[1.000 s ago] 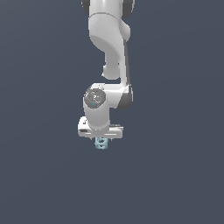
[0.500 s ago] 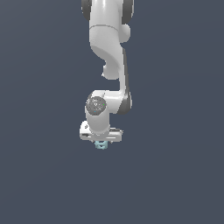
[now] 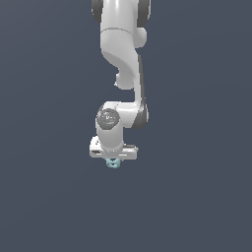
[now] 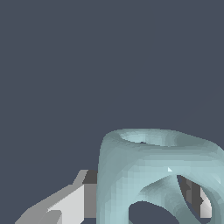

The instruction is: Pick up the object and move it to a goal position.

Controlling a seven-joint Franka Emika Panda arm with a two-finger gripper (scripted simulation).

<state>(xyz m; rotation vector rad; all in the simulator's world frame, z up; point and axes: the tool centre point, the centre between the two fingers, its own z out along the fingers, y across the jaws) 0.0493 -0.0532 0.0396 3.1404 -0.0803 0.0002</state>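
Gripper (image 3: 112, 160) is pointing straight down, with the object (image 3: 112, 163) tucked right under the white hand, poking out just below it in the exterior view. In the wrist view the object (image 4: 162, 175) fills the near field: pale teal openwork loops, with one finger (image 4: 70, 203) on one side and a sliver of the other finger on the far side, so the piece sits between them. Looks clamped on the object, but actual pad contact is hidden, so treat that as my read, not confirmed. Can't tell from either view whether the piece is resting on the floor or already lifted; there's no shadow or surface cue. Main risk: the piece is knobbly and hollow, much narrower than the hand, so the pads may bear on a loop edge and it could twist or pop out under acceleration. If it's only partly inside the fingers, a fast lift would drop it. No goal marker visible in either view. Room for moving: plain dark ground all round, nothing else near the arm (image 3: 123, 54), no visible edges.
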